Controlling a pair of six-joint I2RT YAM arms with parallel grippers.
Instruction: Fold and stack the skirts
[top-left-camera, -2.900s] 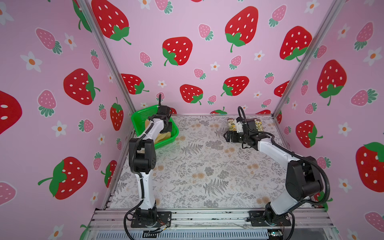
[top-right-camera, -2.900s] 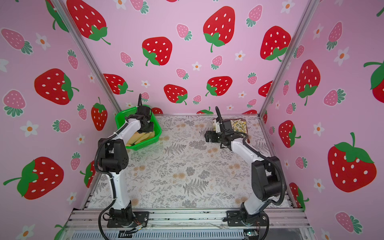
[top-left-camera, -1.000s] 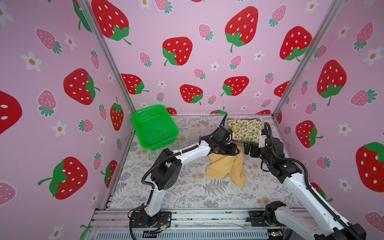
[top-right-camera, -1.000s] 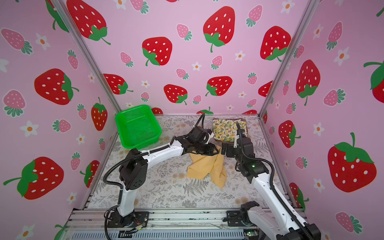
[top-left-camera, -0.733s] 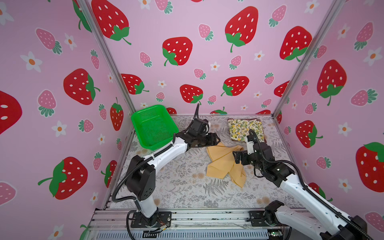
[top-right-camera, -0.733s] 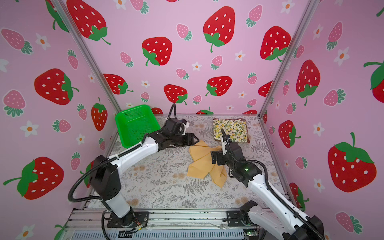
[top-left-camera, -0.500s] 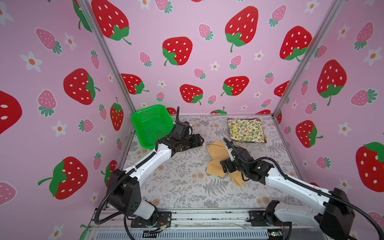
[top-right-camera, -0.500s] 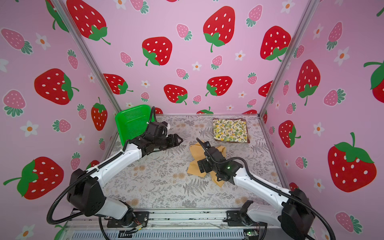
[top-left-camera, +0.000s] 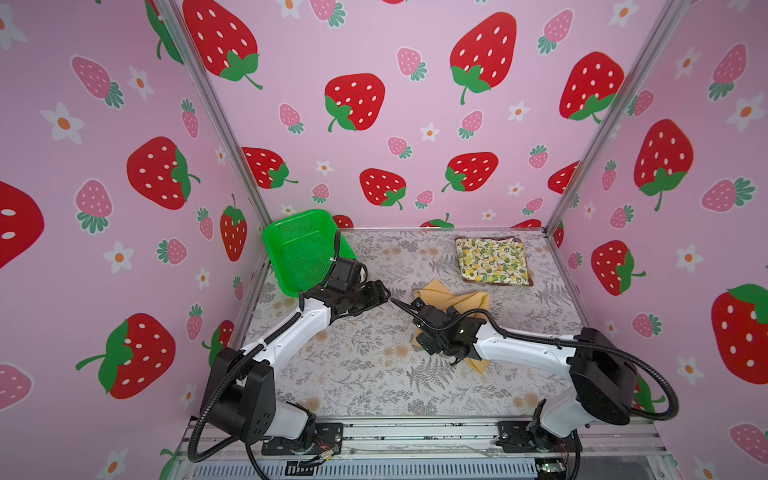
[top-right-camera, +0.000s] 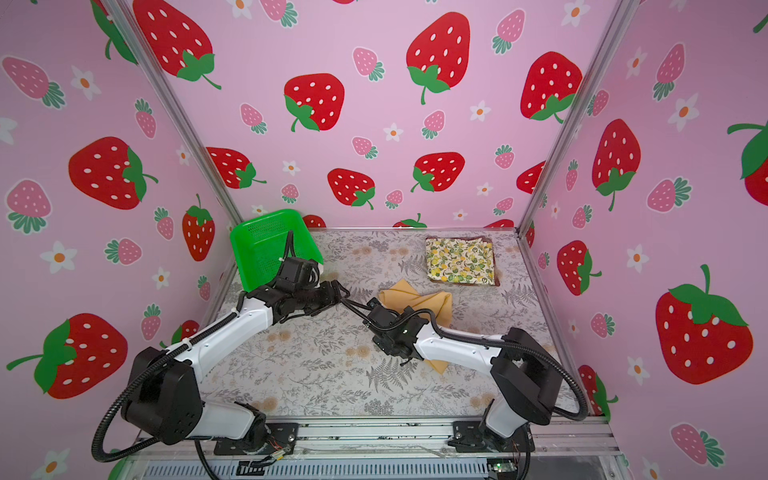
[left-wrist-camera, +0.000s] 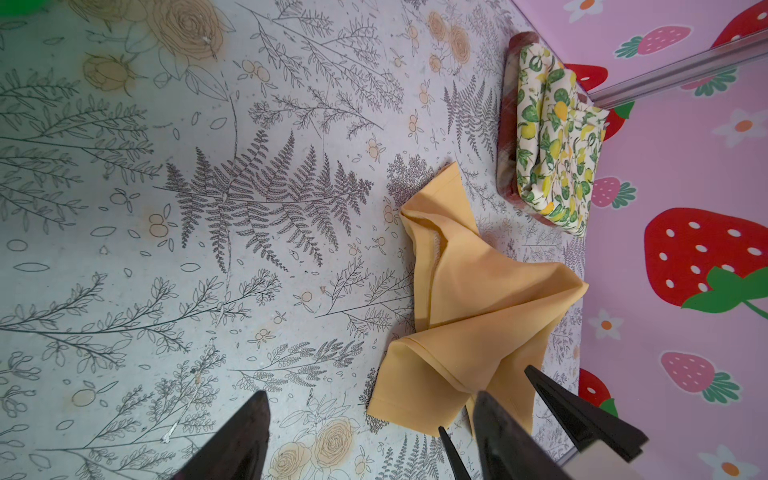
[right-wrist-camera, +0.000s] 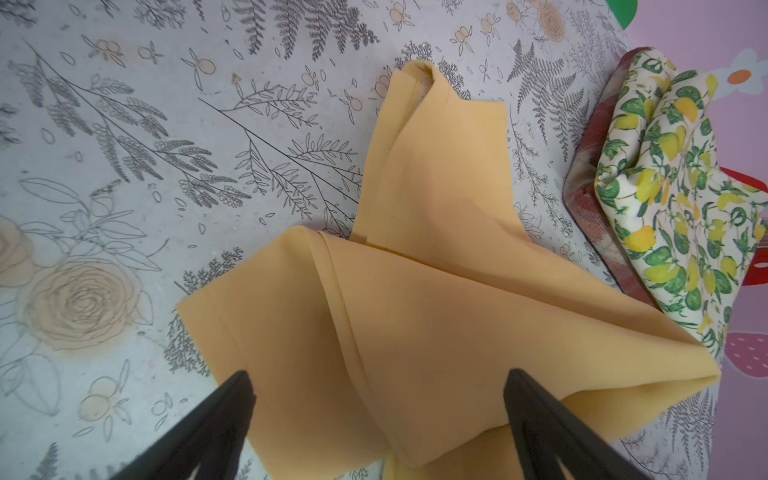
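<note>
Right wrist view, right gripper (right-wrist-camera: 378, 376) wide open, empty, over crumpled mustard skirt (right-wrist-camera: 436, 291) near folded lemon skirt (right-wrist-camera: 673, 187), left gripper (left-wrist-camera: 370, 399) open, empty alongside: spread flat, pinch opposite corners, fold square, stack there.
</note>
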